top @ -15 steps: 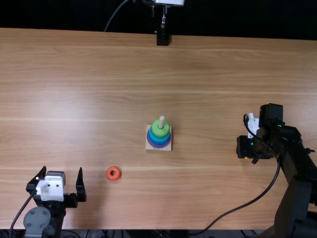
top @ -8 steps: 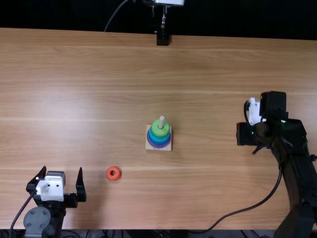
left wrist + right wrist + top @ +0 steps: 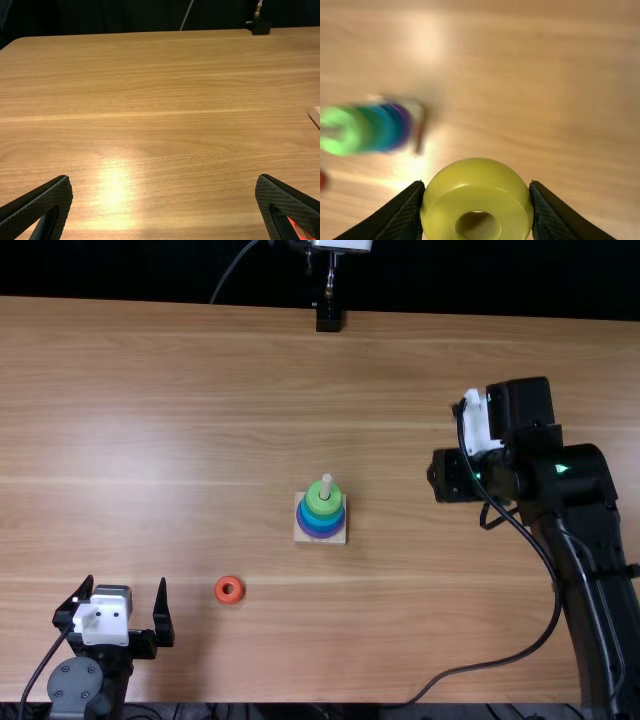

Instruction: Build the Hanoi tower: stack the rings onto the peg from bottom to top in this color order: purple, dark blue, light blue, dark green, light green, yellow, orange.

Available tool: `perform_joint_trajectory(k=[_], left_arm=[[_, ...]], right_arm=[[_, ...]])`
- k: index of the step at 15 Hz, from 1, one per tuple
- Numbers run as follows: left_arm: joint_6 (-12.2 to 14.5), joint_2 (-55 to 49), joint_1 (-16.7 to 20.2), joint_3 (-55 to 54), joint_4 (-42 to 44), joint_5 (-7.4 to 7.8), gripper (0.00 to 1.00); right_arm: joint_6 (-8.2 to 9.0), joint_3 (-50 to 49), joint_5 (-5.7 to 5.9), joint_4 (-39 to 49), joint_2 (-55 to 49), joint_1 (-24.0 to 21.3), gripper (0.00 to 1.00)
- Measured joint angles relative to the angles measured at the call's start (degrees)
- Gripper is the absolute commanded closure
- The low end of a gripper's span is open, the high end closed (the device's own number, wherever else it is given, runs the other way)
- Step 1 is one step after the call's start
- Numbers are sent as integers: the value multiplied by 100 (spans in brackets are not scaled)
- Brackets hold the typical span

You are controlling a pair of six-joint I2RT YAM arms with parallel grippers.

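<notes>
The right gripper (image 3: 450, 476) is clasping the yellow ring (image 3: 476, 175) while the peg (image 3: 326, 483) is carrying rings, purple through light green. The left gripper (image 3: 126, 583) is gaping near the orange ring (image 3: 220, 590), lying on the table (image 3: 200, 420).

The rings are seven in total. Five are on the peg: one purple ring (image 3: 406, 126), one dark blue ring (image 3: 395, 125), one light blue ring (image 3: 382, 131), one dark green ring (image 3: 366, 131) and one light green ring (image 3: 350, 144). Besides these, there is one yellow ring (image 3: 477, 187) and one orange ring (image 3: 218, 591). I count one peg (image 3: 326, 486), one base (image 3: 341, 537), one counter (image 3: 180, 440), and two claws, the left claw (image 3: 126, 582) and the right claw (image 3: 453, 476).
</notes>
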Motion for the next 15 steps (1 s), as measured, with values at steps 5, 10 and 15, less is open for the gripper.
perform_joint_trajectory(k=[5,10,15], left_arm=[[-2,0,0,0,0,0,0],[-2,-2,0,0,2,0,0],[-2,-2,0,0,0,0,0]], right_arm=[[330,566,-70,-140,-50,1027,100],[376,1563,-127,-750,715,1613,100],[380,1633,-92,-798,1362,1810,100]])
